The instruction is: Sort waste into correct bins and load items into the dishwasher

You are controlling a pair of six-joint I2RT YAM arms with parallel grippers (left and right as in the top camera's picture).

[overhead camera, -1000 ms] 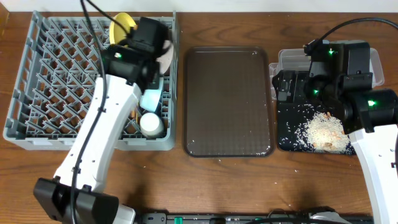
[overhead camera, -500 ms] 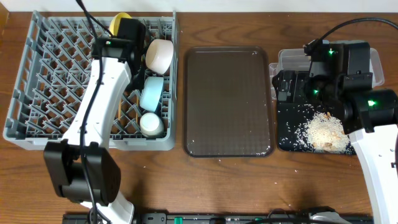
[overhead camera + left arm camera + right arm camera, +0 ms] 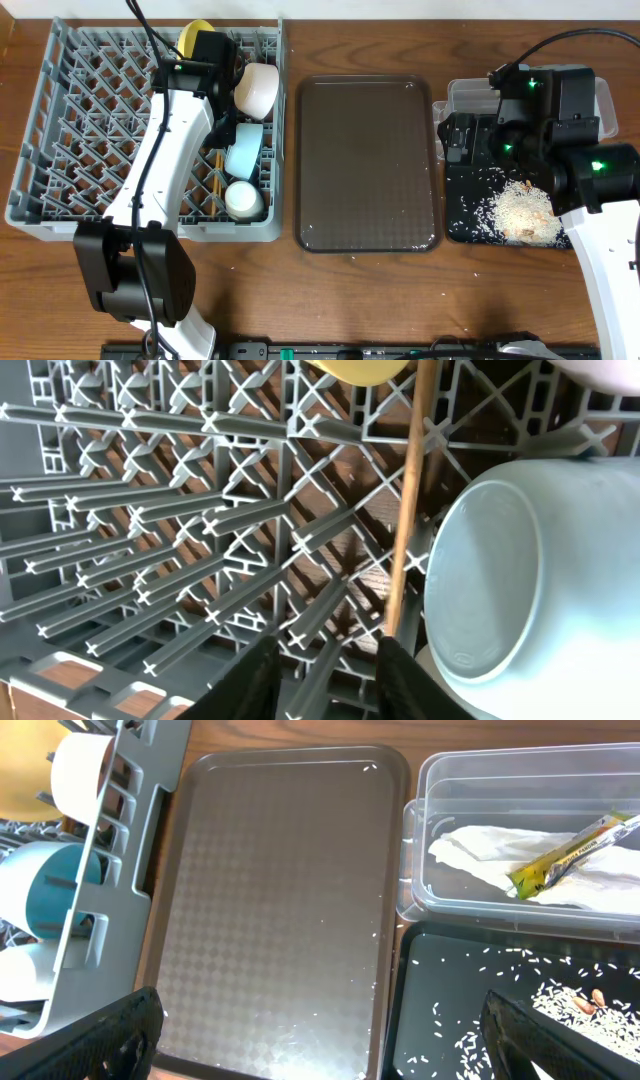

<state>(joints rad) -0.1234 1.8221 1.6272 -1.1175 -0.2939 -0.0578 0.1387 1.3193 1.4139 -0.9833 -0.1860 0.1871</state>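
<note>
Overhead, a brown wooden table (image 3: 360, 290) nearly fills the frame; a white strip beyond it shows along the top edge. The grey dish rack (image 3: 100, 228) sits at the left, an empty brown serving tray (image 3: 366, 165) in the middle, and the clear tub (image 3: 605, 95) and black tray (image 3: 470, 225) at the right, tub on the far side.

Along the rack's right side stand the yellow plate (image 3: 190, 35), white bowl (image 3: 257, 88), blue bowl (image 3: 245, 152) and white cup (image 3: 243, 199), with chopsticks (image 3: 213, 185) lying beside them. Rice (image 3: 520, 210) is heaped on the black tray. The napkin (image 3: 490, 855) and sachet (image 3: 565, 855) lie in the tub.

The left arm crosses the rack, hiding part of it. The left gripper (image 3: 328, 652) hangs narrowly parted and empty over the pegs, a chopstick's end just beside one finger. The right arm covers much of both bins; the right gripper (image 3: 320, 1020) is spread wide, holding nothing.
</note>
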